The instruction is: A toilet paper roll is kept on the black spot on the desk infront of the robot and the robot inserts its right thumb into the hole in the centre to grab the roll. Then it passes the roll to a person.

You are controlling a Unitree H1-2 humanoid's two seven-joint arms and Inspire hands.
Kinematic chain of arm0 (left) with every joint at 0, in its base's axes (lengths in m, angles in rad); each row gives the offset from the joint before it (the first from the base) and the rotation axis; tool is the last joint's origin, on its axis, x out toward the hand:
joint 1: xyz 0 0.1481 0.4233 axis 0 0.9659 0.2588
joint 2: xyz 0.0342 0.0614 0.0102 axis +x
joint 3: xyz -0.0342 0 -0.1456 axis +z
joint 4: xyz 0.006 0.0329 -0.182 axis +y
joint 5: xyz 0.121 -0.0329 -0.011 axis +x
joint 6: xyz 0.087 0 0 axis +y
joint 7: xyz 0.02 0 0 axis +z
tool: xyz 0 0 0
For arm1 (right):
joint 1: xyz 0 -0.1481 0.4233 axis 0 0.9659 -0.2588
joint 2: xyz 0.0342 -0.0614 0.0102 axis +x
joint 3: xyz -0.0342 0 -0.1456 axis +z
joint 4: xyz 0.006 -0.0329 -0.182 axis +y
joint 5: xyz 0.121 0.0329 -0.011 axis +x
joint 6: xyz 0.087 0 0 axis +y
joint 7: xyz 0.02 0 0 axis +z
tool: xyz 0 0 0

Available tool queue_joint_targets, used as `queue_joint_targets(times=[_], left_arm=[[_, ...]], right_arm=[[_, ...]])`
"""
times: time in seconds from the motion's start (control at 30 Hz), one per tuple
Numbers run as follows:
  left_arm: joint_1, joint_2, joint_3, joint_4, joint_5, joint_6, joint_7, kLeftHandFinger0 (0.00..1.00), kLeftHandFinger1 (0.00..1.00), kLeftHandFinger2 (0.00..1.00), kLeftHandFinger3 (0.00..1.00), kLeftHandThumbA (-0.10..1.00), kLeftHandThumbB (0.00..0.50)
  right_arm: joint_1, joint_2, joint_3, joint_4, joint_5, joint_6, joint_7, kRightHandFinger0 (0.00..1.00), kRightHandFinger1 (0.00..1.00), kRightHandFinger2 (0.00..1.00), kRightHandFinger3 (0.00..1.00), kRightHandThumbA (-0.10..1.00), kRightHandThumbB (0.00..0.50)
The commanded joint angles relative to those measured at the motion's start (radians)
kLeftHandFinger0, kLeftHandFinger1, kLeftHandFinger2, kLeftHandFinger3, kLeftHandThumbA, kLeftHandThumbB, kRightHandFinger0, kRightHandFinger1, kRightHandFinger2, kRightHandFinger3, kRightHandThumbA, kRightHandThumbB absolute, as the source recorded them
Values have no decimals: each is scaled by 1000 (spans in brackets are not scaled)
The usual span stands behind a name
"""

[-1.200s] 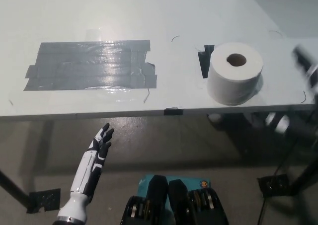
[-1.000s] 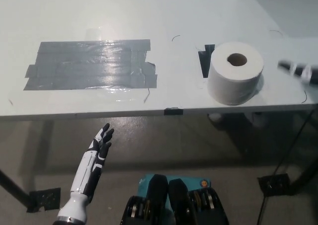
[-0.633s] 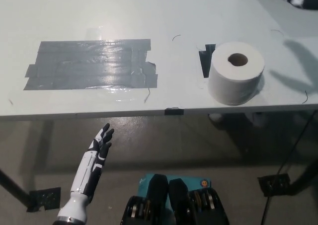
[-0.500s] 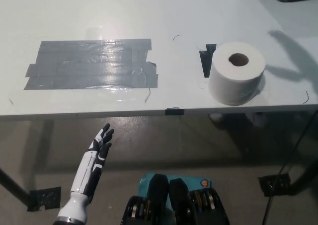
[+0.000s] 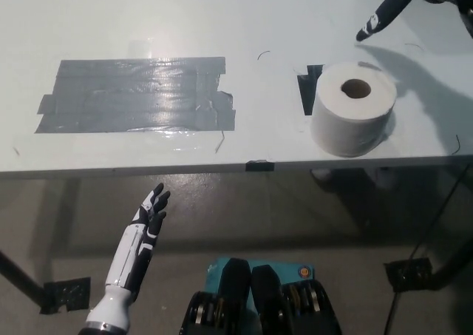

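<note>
Approach step, no grasp yet. I had the right hand (image 5: pixel 395 1) up at the far right corner of the frame, above the counter (image 5: pixel 133 24) and well beyond the toilet paper roll (image 5: pixel 351 118). Its fingers were spread, holding nothing and touching nothing. The roll stood on end near the counter's front edge, core hole (image 5: pixel 356 89) facing up, covering most of the black spot (image 5: pixel 306 89). Next move, as I judged it: bring the hand back over the roll, line the thumb up with the hole, then lower. Left hand (image 5: pixel 142 235) hung idle below the counter edge, fingers apart, empty.
</note>
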Motion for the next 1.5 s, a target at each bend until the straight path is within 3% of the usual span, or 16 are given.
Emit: queue_joint_targets(times=[0.0, 0.1, 0.13, 0.17, 0.43, 0.57, 0.63, 0.7, 0.77, 0.87, 1.0, 1.3, 1.47], left_arm=[[-26, 4, -8, -64, 6, -37, -2, 1000, 1000, 1000, 1000, 1000, 192], [-24, 3, -8, -68, 8, -40, 0, 1000, 1000, 1000, 1000, 1000, 180], [-24, 4, -9, -68, 7, -41, -1, 1000, 1000, 1000, 1000, 1000, 179], [-26, 5, -8, -70, 6, -40, -3, 1000, 1000, 1000, 1000, 1000, 180], [-43, 8, -9, -68, 4, -32, -7, 1000, 1000, 1000, 1000, 1000, 187], [-42, 8, -10, -70, 12, -35, -2, 1000, 1000, 1000, 1000, 1000, 184], [-41, 8, -10, -74, 11, -31, -2, 1000, 1000, 1000, 1000, 1000, 185], [-40, 8, -10, -76, 10, -28, -4, 1000, 1000, 1000, 1000, 1000, 185], [-40, 8, -10, -74, 7, -30, -6, 1000, 1000, 1000, 1000, 1000, 181], [-39, 6, -10, -78, 5, -25, -6, 1000, 1000, 1000, 1000, 1000, 186], [-40, 8, -12, -80, 10, -23, -6, 1000, 1000, 1000, 1000, 1000, 189], [-47, 7, -13, -79, 10, -24, -6, 1000, 1000, 1000, 1000, 1000, 184], [-47, 7, -12, -74, 12, -31, -2, 1000, 1000, 1000, 1000, 1000, 192]], right_arm=[[-214, 23, 67, 123, -115, 5, 128, 1000, 1000, 1000, 1000, 1000, 427], [-212, 31, 81, 148, -122, -46, 118, 1000, 1000, 1000, 1000, 1000, 386], [-209, 36, 75, 162, -112, -64, 132, 1000, 1000, 1000, 1000, 1000, 326], [-209, 40, 69, 175, -105, -81, 141, 1000, 1000, 1000, 1000, 1000, 316], [-203, 61, 52, 229, -108, -131, 193, 1000, 1000, 1000, 1000, 1000, 294], [-199, 71, 65, 244, -134, -140, 197, 1000, 1000, 1000, 1000, 1000, 309], [-187, 73, 53, 242, -131, -133, 186, 1000, 1000, 1000, 1000, 1000, 266], [-179, 75, 60, 240, -145, -145, 181, 1000, 1000, 1000, 1000, 1000, 268], [-175, 80, 74, 247, -167, -123, 179, 1000, 1000, 1000, 1000, 1000, 321], [-164, 89, 69, 253, -175, -87, 161, 1000, 1000, 1000, 1000, 1000, 309], [-150, 93, 76, 250, -200, -114, 137, 1000, 1000, 1000, 1000, 1000, 351], [-117, 104, 57, 253, -216, -80, 79, 1000, 1000, 1000, 1000, 1000, 385], [-99, 109, 46, 252, -218, -95, 52, 1000, 1000, 1000, 1000, 1000, 380]])
